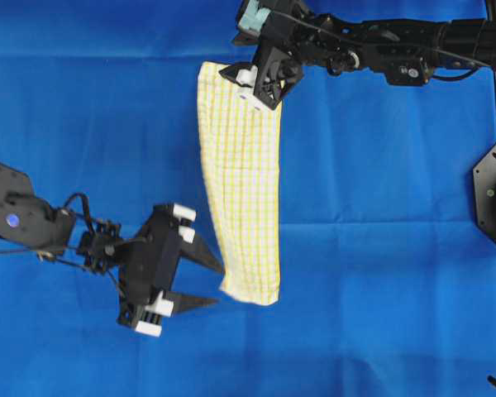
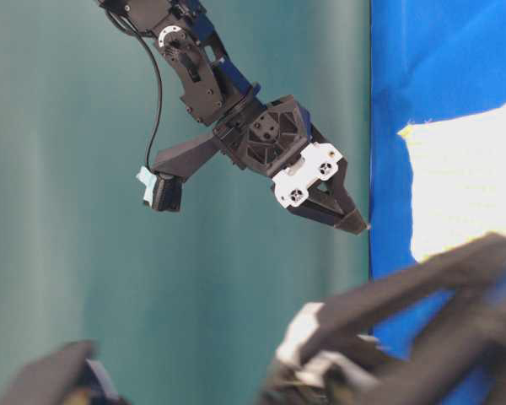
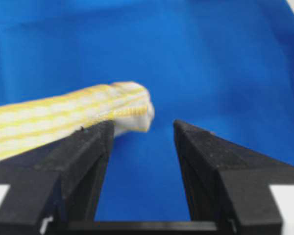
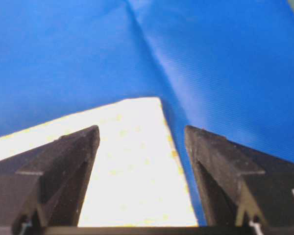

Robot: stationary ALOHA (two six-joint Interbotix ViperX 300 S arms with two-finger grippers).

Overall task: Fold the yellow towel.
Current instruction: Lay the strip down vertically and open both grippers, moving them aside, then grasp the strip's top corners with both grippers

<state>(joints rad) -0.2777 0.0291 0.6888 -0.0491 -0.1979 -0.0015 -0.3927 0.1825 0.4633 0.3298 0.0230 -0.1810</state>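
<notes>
Both pincers apart, towel lying as a narrow folded strip.

I see the yellow towel (image 1: 241,182) flat on the blue cloth (image 1: 380,248) over the counter, a long band of yellow-and-white check. My left pincer (image 1: 205,284) stands wide just beside its near end; my right pincer (image 1: 260,83) is spread above the far end, holding nothing. I judge it light, limp and prone to sag, so I'd pinch the corners of one short end through all layers.
</notes>
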